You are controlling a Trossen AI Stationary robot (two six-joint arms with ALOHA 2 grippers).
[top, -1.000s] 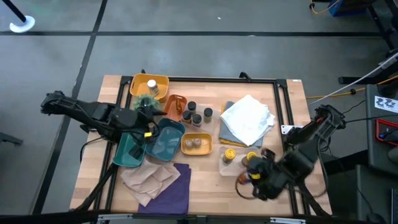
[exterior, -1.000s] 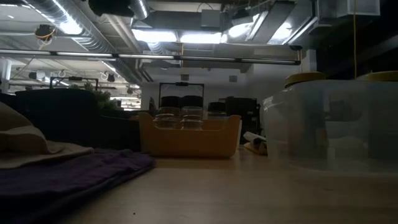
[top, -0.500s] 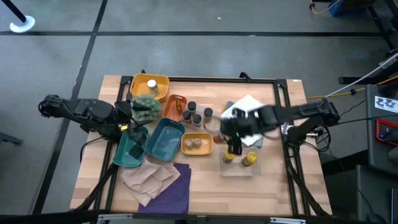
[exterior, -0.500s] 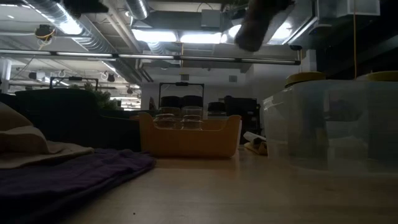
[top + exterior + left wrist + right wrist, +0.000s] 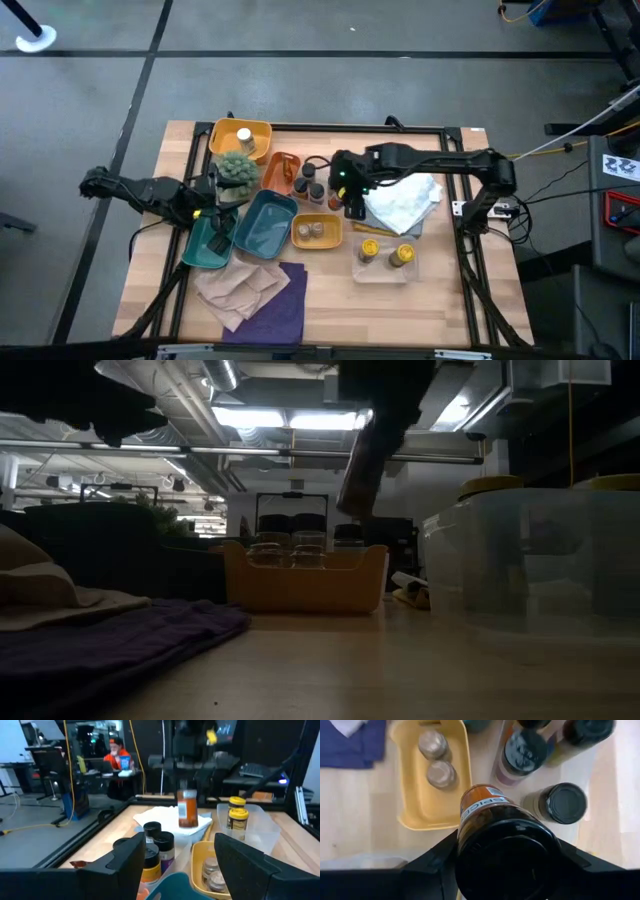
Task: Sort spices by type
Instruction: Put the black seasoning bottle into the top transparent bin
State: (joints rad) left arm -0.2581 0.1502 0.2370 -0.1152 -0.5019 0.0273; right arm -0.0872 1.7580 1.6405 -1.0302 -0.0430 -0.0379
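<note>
The wooden table (image 5: 330,300) carries a white cloth (image 5: 405,200), a purple cloth (image 5: 285,305), two teal trays (image 5: 262,230) and a rectangular yellow tray (image 5: 255,135) holding a pale-lidded jar (image 5: 244,137); the right arm reaches across from the right edge, its right gripper (image 5: 352,192) clenched on an orange-brown spice jar (image 5: 188,809) with a dark lid, held upright in the air beside the white cloth and over the small yellow tray (image 5: 316,231); the left gripper (image 5: 215,192) waits at the left by the green plant (image 5: 237,167), fingers spread and holding nothing; three dark-lidded jars (image 5: 317,183) stand just beside the held one — two brownish-lidded jars (image 5: 436,759) sit in the small yellow tray, two yellow-lidded jars (image 5: 385,253) in a clear tray (image 5: 384,274).
</note>
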